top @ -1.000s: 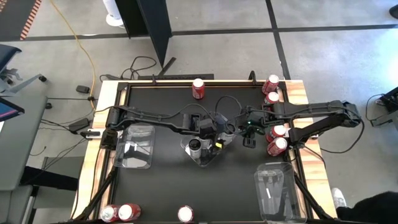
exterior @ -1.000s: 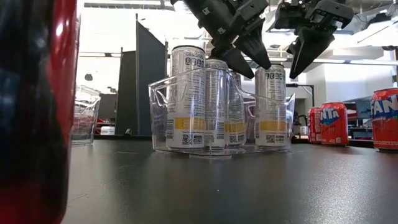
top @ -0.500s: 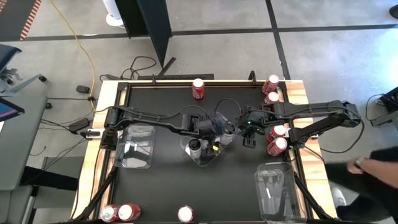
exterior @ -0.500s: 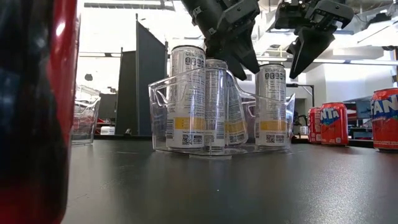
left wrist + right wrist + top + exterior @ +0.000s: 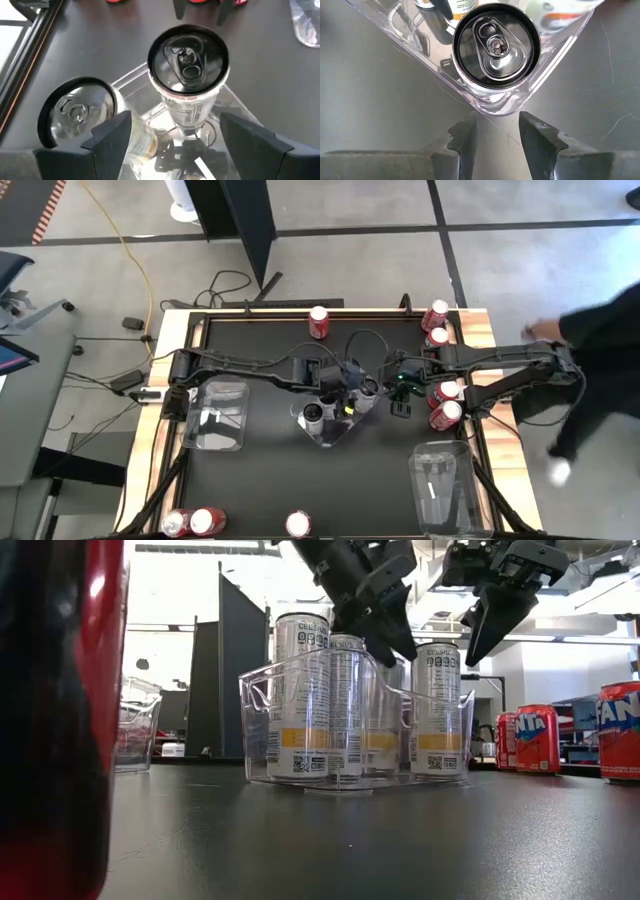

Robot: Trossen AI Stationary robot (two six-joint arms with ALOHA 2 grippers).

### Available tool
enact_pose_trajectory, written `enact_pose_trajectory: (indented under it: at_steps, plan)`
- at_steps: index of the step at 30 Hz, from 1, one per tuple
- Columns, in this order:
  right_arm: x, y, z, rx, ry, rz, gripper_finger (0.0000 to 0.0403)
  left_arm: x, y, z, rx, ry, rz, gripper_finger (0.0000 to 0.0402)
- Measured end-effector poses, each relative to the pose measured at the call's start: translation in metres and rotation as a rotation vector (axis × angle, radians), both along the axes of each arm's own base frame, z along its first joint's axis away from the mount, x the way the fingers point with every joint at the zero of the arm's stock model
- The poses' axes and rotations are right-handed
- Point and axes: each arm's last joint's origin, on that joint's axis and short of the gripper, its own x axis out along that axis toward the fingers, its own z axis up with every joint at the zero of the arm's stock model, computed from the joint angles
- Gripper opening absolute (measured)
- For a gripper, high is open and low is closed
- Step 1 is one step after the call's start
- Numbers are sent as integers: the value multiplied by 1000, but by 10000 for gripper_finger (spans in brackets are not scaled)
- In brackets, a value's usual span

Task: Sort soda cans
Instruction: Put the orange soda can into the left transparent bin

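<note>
Right now your left gripper [image 5: 385, 635] hangs over the clear tray [image 5: 328, 427] in the middle of the table, its fingers spread wide and empty, just above the tops of the silver cans [image 5: 330, 705] standing upright inside. The left wrist view looks down on one dark-topped can [image 5: 189, 60] between those fingers, with a second can [image 5: 77, 111] beside it in the same tray. It reads as the moment after a drop-off, though you could equally be lining up to nudge a can straight.

Your right gripper [image 5: 480, 635] hovers just beside the tray's corner, fingers partly apart and holding nothing; its wrist view shows the corner can [image 5: 496, 45] just ahead of the fingers, inside the tray wall.

Plenty is left to sort. Red cans [image 5: 441, 402] sit clustered at the right edge near the right arm, one red can [image 5: 319, 321] stands at the far edge, and more wait at the near edge [image 5: 195, 522]. Two other clear trays [image 5: 216, 415] look unfilled.

For the next move, lift the left gripper straight up so the fingers don't clip a can top, then send the right one to the nearest red can. A person [image 5: 600, 360] is passing close on the right side.
</note>
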Motion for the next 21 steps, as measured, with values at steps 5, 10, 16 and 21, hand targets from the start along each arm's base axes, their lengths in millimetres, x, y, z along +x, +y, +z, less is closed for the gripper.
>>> enact_pose_trajectory:
  at_steps: [5, 10, 16, 21]
  plan:
    - [0, 0, 0, 0, 0, 0, 161, 1, 5, 1, -13, -23, 28, 300]
    - [0, 0, 0, 0, 4, 0, 161, 1, 4, 2, -9, -28, 21, 300]
    - [0, 0, 0, 0, 5, 1, 161, 0, 5, 2, -7, -12, 18, 300]
    - [0, 0, 0, 0, 5, 0, 161, 0, 4, 3, -1, -10, 11, 300]
